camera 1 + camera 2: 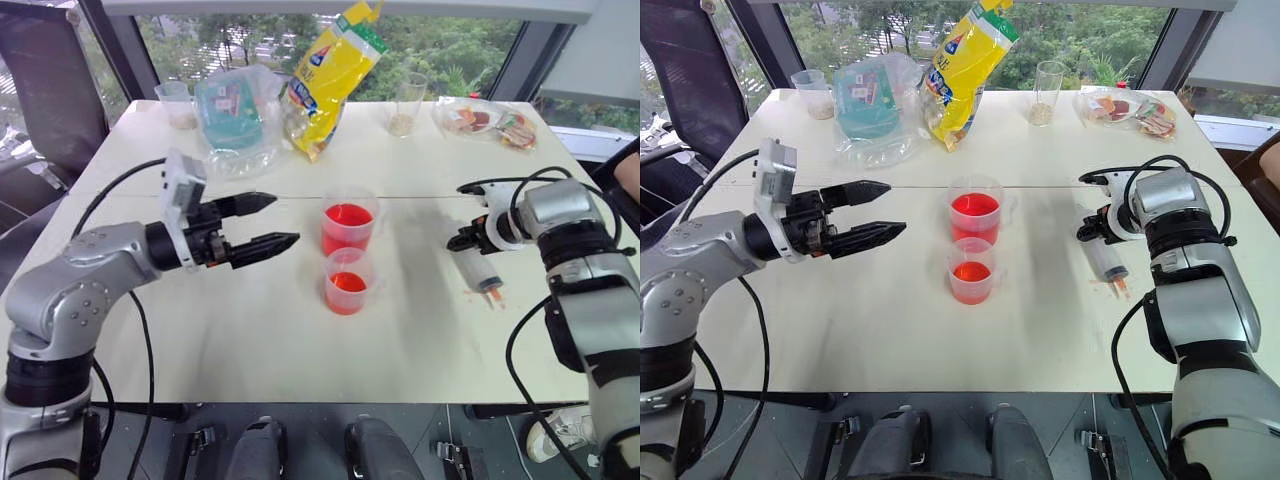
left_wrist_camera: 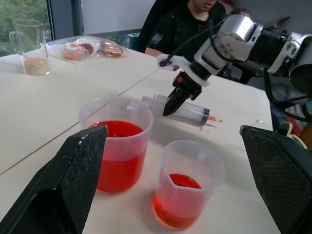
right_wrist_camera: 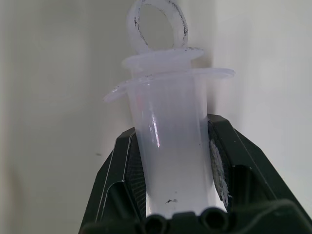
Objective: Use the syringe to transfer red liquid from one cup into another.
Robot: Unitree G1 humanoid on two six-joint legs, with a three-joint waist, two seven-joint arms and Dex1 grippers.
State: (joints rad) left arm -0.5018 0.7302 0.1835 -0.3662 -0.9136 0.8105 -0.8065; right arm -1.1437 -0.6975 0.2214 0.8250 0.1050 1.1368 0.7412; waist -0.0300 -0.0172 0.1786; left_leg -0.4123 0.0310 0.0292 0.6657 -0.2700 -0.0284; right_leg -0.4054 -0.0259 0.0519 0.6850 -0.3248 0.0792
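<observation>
Clear syringe (image 3: 170, 146) flat on table (image 1: 250, 340), right gripper (image 2: 171, 105) clenched round barrel for lifting; cups (image 1: 347, 228) between it and idle, wide-spread left gripper (image 1: 262, 222)

Office meeting room: white table (image 1: 250, 340), big windows (image 1: 440, 45), chair (image 1: 50, 90).

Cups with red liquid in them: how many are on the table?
2. The taller cup stands mid-table; the shorter cup sits just in front of it, nearer the robot. Two other clear cups at the table's far edge hold tan contents, not red.
</observation>
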